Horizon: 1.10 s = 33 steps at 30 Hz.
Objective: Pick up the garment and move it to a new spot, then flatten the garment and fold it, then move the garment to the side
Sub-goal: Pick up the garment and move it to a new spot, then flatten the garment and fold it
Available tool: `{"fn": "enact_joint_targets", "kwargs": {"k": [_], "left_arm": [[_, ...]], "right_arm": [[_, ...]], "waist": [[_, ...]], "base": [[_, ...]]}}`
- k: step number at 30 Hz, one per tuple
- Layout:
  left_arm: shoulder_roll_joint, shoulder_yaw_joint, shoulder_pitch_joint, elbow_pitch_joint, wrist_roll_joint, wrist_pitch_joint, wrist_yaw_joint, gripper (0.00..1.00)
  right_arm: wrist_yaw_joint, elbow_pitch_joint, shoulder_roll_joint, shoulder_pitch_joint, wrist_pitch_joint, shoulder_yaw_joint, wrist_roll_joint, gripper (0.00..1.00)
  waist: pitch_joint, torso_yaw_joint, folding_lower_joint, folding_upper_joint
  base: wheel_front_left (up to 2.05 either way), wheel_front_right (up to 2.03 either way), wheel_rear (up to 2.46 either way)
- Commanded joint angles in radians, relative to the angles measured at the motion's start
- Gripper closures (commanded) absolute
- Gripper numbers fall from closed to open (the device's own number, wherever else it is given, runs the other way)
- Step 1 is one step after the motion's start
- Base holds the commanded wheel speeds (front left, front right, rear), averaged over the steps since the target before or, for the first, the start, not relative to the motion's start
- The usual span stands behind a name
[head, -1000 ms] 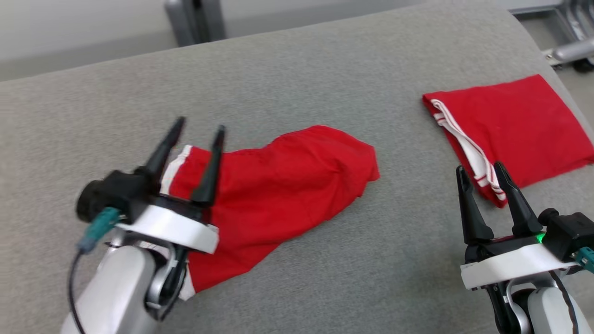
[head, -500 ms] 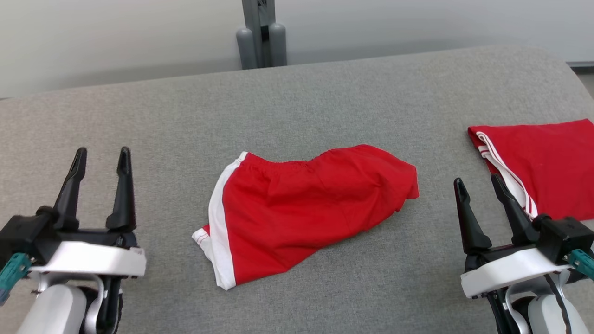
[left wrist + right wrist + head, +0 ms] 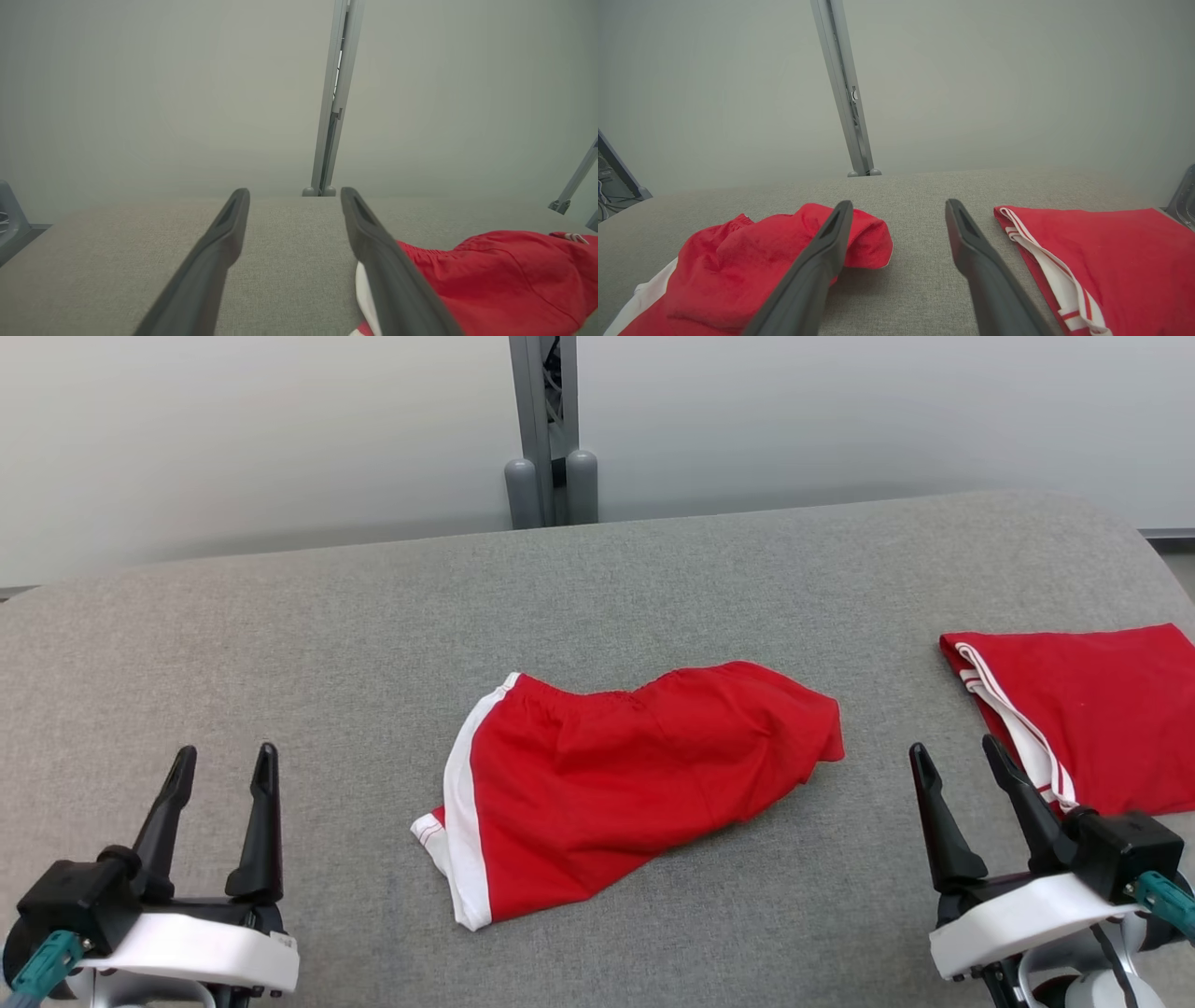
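Observation:
A pair of red shorts with white side trim, the garment (image 3: 635, 784), lies loosely rumpled in the middle of the grey padded table (image 3: 373, 635). My left gripper (image 3: 227, 749) hovers open at the lower left, well clear of the garment's white-trimmed end. In the left wrist view the garment (image 3: 495, 275) sits to the right of my left gripper (image 3: 294, 191). At the lower right my right gripper (image 3: 953, 745) is open and holds nothing. The right wrist view has the garment (image 3: 752, 261) on the left, partly behind one finger of my right gripper (image 3: 899, 203).
A second red garment (image 3: 1092, 709) with white stripes lies folded flat at the table's right edge, just beyond my right gripper, also in the right wrist view (image 3: 1111, 252). A grey metal post (image 3: 551, 429) stands behind the table against a pale wall.
My left gripper has pulled back from over the garment's left end to the lower left, still open. The head camera has turned and tilted up, shifting the whole picture. The right gripper has moved only a little.

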Motion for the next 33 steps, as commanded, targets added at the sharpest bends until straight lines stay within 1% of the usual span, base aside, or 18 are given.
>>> {"fn": "enact_joint_targets", "kwargs": {"k": [1,11,33], "left_arm": [[0.006,-0.001,0.006,-0.006,-0.003,0.004,0.006,0.00],[0.009,-0.016,0.025,-0.013,-0.006,0.022,0.012,0.00],[0.005,-0.040,-0.008,-0.027,0.007,0.042,0.040,0.00]], "right_arm": [[0.000,-0.004,-0.006,0.015,0.005,-0.004,-0.003,0.00],[0.000,-0.022,-0.006,0.032,0.021,-0.012,-0.005,0.00],[0.000,-0.019,-0.003,0.010,0.018,-0.012,0.001,0.00]], "waist": [[-0.004,0.003,0.0000,-0.0001],[-0.018,0.011,0.0000,-0.0001],[0.001,0.018,0.0000,-0.0001]], "base": [[0.00,0.00,0.00],[0.00,0.00,0.00],[0.00,0.00,0.00]]}}
